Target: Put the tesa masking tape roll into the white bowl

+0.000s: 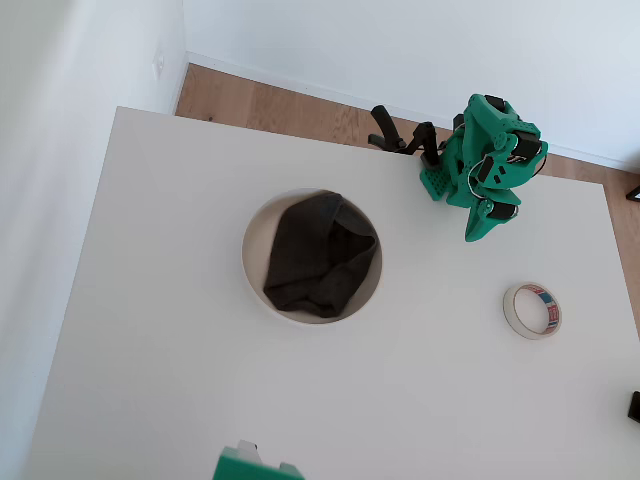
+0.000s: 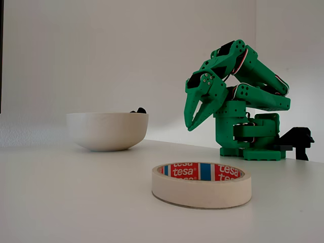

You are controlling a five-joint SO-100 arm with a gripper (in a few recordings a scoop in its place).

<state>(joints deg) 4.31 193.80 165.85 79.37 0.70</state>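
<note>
Nothing is accomplished yet. The tape (image 2: 201, 185) is lying flat on the worktop (image 2: 76, 202), untouched. My hand (image 2: 191, 121) is hanging above the worktop beyond it, folded near the base, fingers pressed together and holding nothing. The bowl (image 2: 107, 130) is standing well apart, holding a dark cloth (image 1: 320, 255).

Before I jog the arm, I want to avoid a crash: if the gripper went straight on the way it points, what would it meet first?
The gripper points steeply down, so it would probably meet the bare table first, short of the tape roll and apart from the white bowl. Depth is uncertain.
</note>
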